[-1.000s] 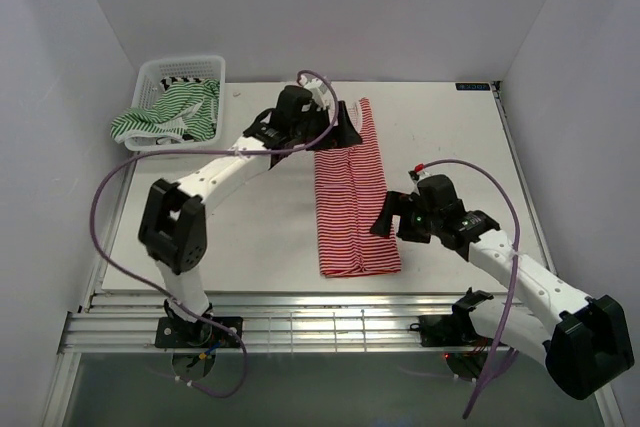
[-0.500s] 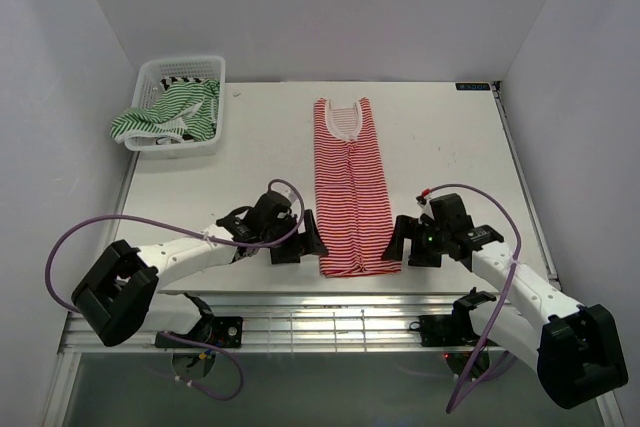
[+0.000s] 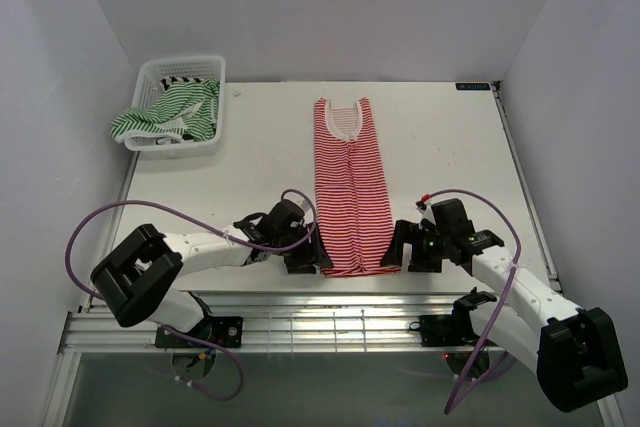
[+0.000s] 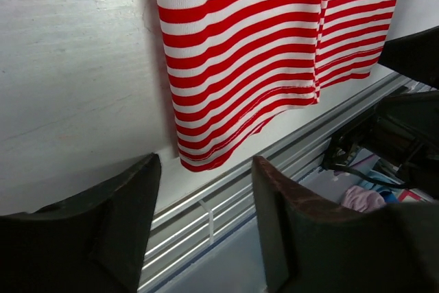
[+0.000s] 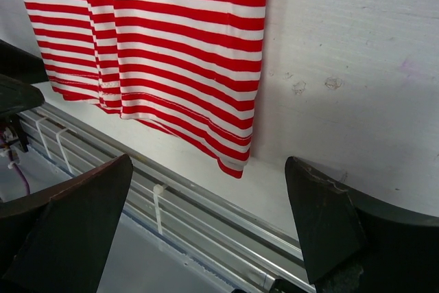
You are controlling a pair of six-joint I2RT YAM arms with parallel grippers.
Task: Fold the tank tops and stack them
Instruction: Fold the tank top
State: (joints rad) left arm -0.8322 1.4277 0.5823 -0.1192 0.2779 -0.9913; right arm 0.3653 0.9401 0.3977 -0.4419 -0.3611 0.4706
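Note:
A red-and-white striped tank top lies on the table as a long narrow strip, neckline at the far end, hem at the near edge. My left gripper sits at the hem's near left corner, jaws apart with the corner between them. At the near right corner my right gripper stands open and empty. A green-and-white striped tank top spills over the rim of the white basket. A bit of black-and-white striped fabric shows inside the basket.
The basket stands at the far left corner of the table. Metal rails run along the table's near edge just below both grippers. White walls close in the left, right and back sides.
My left arm swung from the top's neckline down to the near left hem corner, and its jaws have narrowed a little. My right gripper dropped slightly toward the near right hem corner.

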